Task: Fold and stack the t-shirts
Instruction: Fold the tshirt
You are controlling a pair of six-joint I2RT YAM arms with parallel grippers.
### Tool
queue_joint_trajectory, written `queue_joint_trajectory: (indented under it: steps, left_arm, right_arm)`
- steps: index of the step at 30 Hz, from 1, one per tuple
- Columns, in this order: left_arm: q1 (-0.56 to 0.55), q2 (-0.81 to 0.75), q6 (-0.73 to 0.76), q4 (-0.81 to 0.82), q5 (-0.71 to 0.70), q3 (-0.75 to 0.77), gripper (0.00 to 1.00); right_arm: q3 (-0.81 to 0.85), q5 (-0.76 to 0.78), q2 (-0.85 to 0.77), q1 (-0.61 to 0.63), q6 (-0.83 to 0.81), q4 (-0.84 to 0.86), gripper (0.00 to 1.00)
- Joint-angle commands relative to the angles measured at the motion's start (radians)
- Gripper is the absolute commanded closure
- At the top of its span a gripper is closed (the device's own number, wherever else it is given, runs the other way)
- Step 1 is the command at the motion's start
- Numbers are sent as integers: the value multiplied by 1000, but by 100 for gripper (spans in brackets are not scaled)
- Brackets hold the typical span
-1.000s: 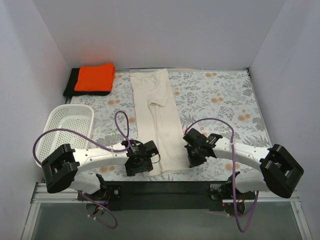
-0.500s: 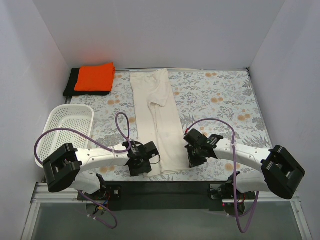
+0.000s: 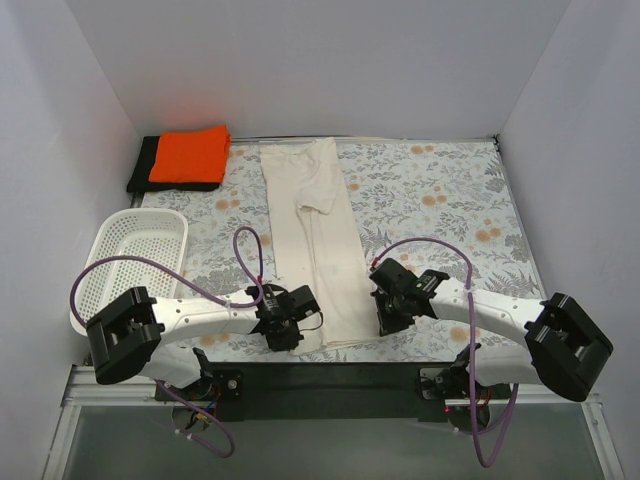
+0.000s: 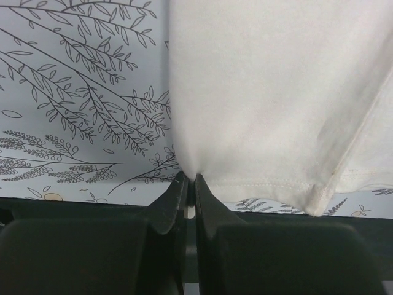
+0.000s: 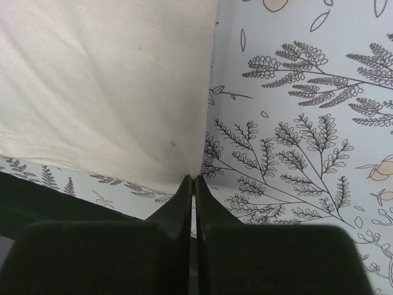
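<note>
done: orange t-shirt (image 3: 190, 153) on black t-shirt (image 3: 139, 168), upper left | pending: cream t-shirt (image 3: 318, 230) strip | left fingers (image 4: 169, 206), right fingers (image 5: 179, 203) pinching its hem

Overhead view: bright, even, diffuse light from above. Walls (image 3: 300, 60) show a faint violet cast, no glare; shadows faint & soft. Wrist views: cream t-shirt (image 4: 264, 92) & printed table cover (image 5: 307, 123) sharp. Left gripper (image 4: 190, 179), close to lens, underexposed & slightly soft; bottom edge dark.
</note>
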Motion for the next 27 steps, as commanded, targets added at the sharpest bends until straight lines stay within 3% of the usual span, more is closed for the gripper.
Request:
queue_joint_trajectory:
  steps: [1, 4, 16, 22, 27]
  left_arm:
    - [-23, 42, -169, -30, 36, -39, 96]
    - [-31, 13, -172, -87, 45, -41, 100]
    - [-31, -35, -116, -162, 113, -10, 100]
    - [-12, -59, -131, -250, 42, 99, 100]
    - [122, -124, -79, -213, -43, 141, 100]
  right_arm:
    - [-28, -3, -14, 1, -32, -65, 99]
    - [-28, -35, -31, -4, -56, -110, 99]
    - [-5, -107, -60, -9, -135, -230, 99]
    - [168, -56, -10, -24, -170, -285, 99]
    - [365, 34, 72, -93, -222, -293, 99]
